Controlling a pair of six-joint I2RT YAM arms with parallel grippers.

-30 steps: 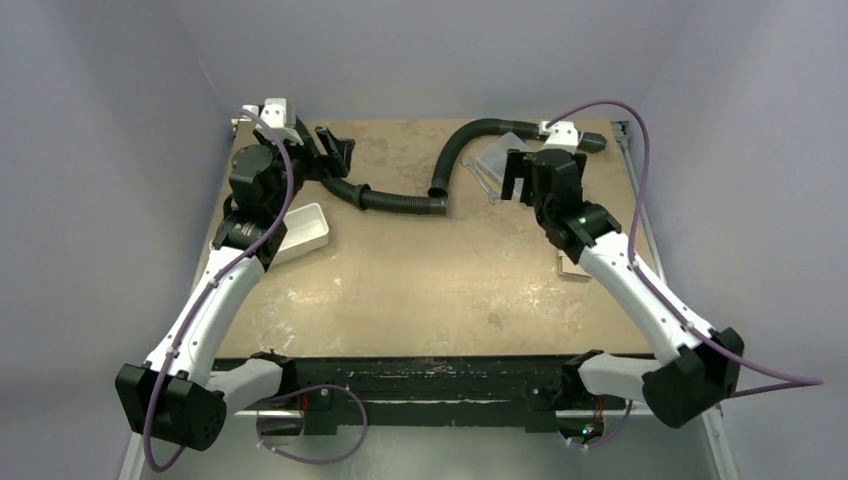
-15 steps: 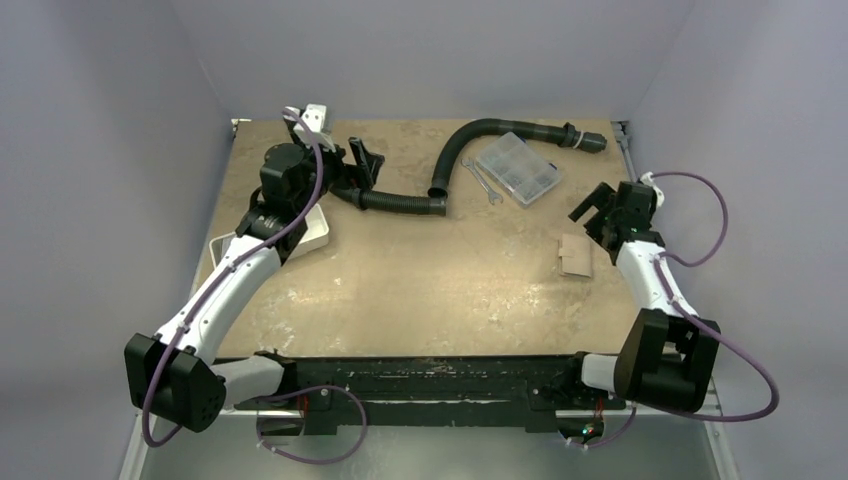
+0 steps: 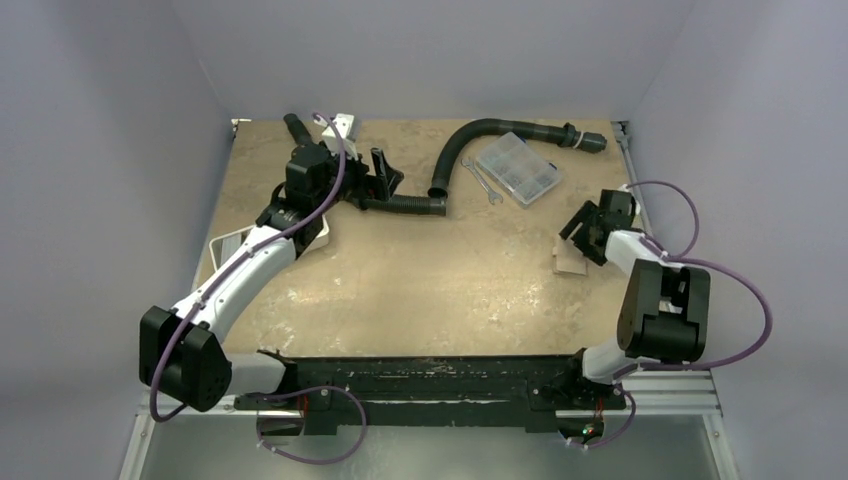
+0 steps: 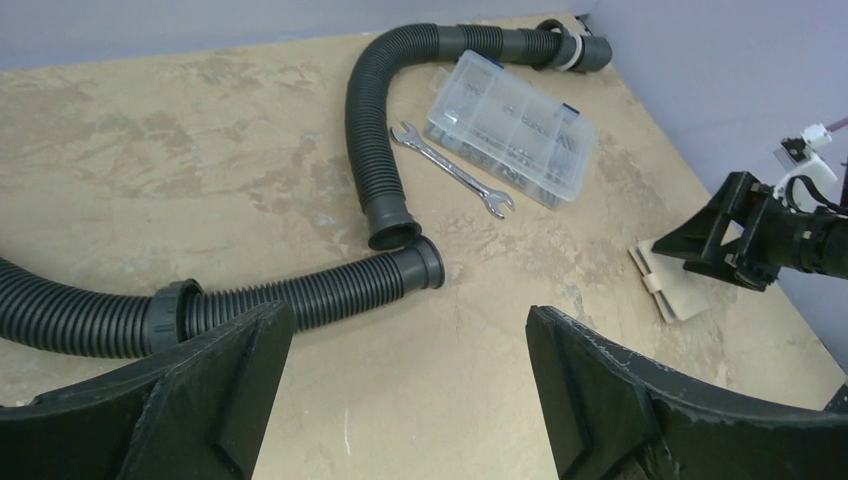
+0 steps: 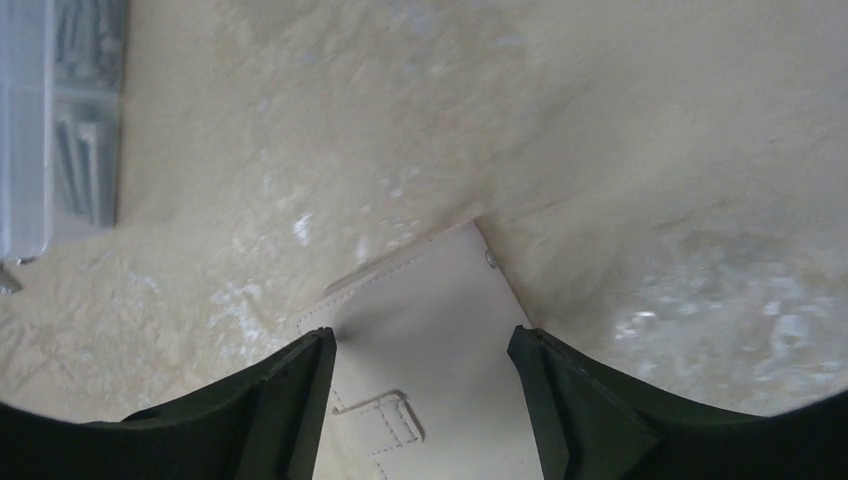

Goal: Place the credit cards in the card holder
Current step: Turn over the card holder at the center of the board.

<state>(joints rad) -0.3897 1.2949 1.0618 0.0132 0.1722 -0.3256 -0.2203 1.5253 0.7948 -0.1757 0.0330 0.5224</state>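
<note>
From the top camera I see the card holder (image 3: pixel 568 264) lying flat close to the surface's right edge, about midway between the near and far edges. Its long axis runs roughly near edge to far edge. My right gripper (image 3: pixel 585 232) hangs over its far end and hides part of it. My left gripper (image 3: pixel 388 176) is well apart from it, toward the far-left corner above the black hose (image 3: pixel 410 205). On the left wrist camera the left gripper (image 4: pixel 400 390) has both fingers wide apart with nothing between them, and the card holder (image 4: pixel 675 292) lies by the right edge just under the right gripper (image 4: pixel 722 255). On the right wrist camera the right gripper (image 5: pixel 420 340) is spread, one finger on either side of the card holder (image 5: pixel 440 290) below; I cannot tell whether they touch it. Its snap tab (image 5: pixel 385 420) is midway along its left long side, and a bare corner points away.
</note>
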